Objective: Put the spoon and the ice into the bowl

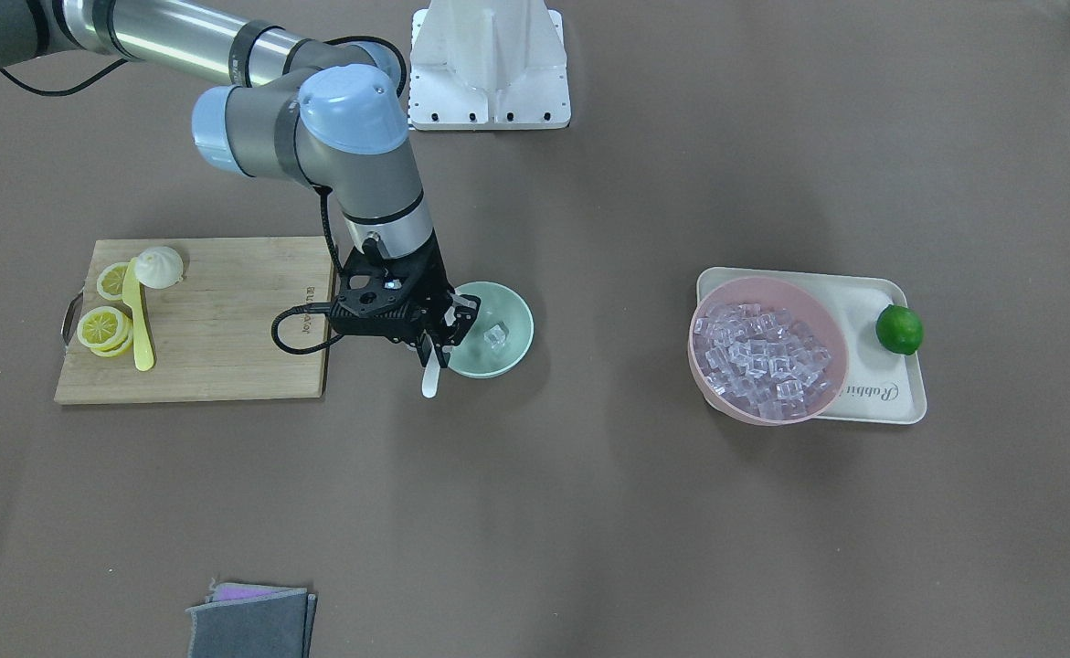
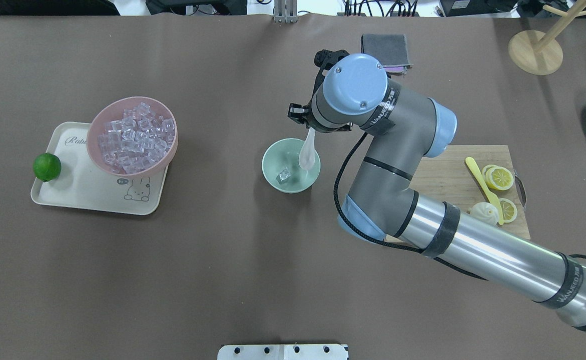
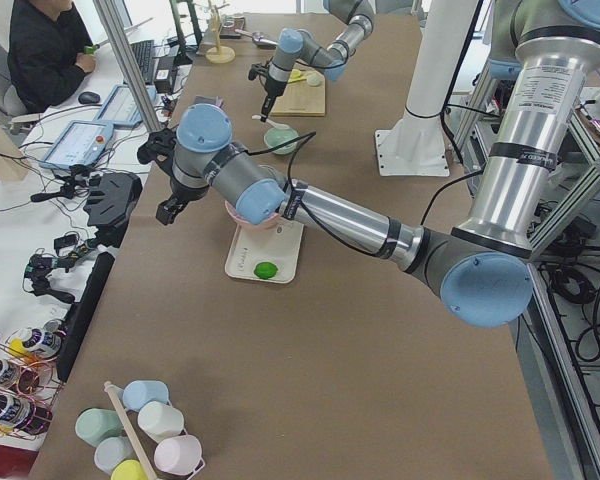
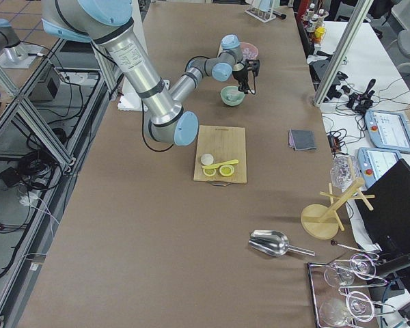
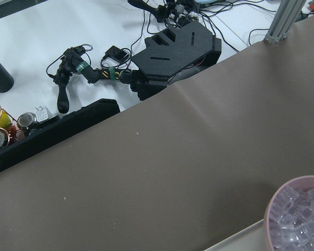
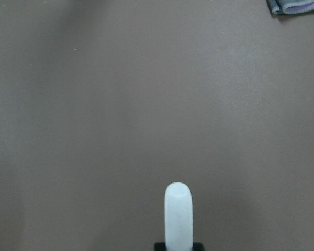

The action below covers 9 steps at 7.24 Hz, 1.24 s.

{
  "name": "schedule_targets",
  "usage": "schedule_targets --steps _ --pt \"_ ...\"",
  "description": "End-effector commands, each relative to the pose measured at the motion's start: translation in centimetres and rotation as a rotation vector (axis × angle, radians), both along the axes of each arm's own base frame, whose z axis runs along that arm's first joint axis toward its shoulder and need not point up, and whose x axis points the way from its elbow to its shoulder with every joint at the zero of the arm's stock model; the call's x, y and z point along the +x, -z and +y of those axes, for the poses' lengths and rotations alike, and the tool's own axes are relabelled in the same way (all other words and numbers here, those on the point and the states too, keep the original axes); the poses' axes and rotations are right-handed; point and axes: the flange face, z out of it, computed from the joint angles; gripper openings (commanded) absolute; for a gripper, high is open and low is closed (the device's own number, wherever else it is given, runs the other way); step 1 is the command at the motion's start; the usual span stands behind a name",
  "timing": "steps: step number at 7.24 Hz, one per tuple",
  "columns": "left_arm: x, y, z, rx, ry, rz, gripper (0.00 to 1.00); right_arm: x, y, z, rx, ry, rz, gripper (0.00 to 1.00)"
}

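My right gripper (image 1: 439,350) is shut on the white spoon (image 1: 430,376) and holds it over the edge of the mint-green bowl (image 1: 518,345). In the overhead view the spoon's scoop (image 2: 307,156) hangs tilted over the bowl's (image 2: 275,156) right rim. One clear ice cube (image 1: 496,336) lies in the bowl. Many ice cubes (image 1: 766,358) fill the pink bowl (image 1: 695,340). The right wrist view shows the spoon's handle end (image 6: 178,214) over bare table and a corner of the grey cloth. My left gripper (image 3: 170,207) shows only in the exterior left view, near the pink bowl; I cannot tell whether it is open.
The pink bowl sits on a cream tray (image 1: 884,395) with a lime (image 1: 899,329). A wooden cutting board (image 1: 224,320) holds lemon slices (image 1: 103,327), a yellow knife (image 1: 140,322) and a white bun. A grey cloth (image 1: 251,621) lies at the table's operator-side edge.
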Motion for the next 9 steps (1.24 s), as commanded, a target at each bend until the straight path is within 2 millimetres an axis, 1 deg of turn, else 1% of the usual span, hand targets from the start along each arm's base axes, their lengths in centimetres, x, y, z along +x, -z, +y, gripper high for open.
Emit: schedule_targets --steps 1,2,3,4,5,6,7,8,9 --pt "-0.8 -0.4 -0.1 -0.008 0.014 -0.002 0.98 -1.3 0.8 1.3 -0.006 0.003 -0.014 0.79" --pt "-1.1 -0.6 0.1 -0.011 0.018 -0.001 0.98 -1.9 1.2 2.1 -0.006 0.014 -0.023 1.00" --pt "-1.1 -0.9 0.2 -0.010 0.017 -0.002 0.98 -1.4 1.9 2.3 -0.004 0.017 -0.034 1.00" --pt "-1.1 -1.1 0.3 -0.014 0.018 -0.003 0.98 0.4 3.4 2.8 -0.007 0.036 -0.041 1.00" --pt "-1.1 -3.0 1.2 -0.043 0.020 -0.005 0.98 6.1 5.0 1.5 -0.042 0.081 0.008 1.00" --pt "-1.1 -4.7 1.7 -0.080 0.022 -0.008 0.98 14.4 5.2 -0.1 -0.055 0.176 0.079 1.00" --pt "-1.2 -7.3 2.2 -0.125 0.032 -0.021 0.98 22.4 2.9 -1.1 -0.019 0.260 0.150 1.00" --pt "-1.3 -9.2 3.5 -0.148 0.039 -0.032 0.98 29.0 -1.7 -0.2 0.068 0.372 0.176 1.00" --pt "-1.3 -10.8 4.7 -0.176 0.037 -0.031 0.98 34.6 -6.0 0.0 0.107 0.409 0.209 1.00"
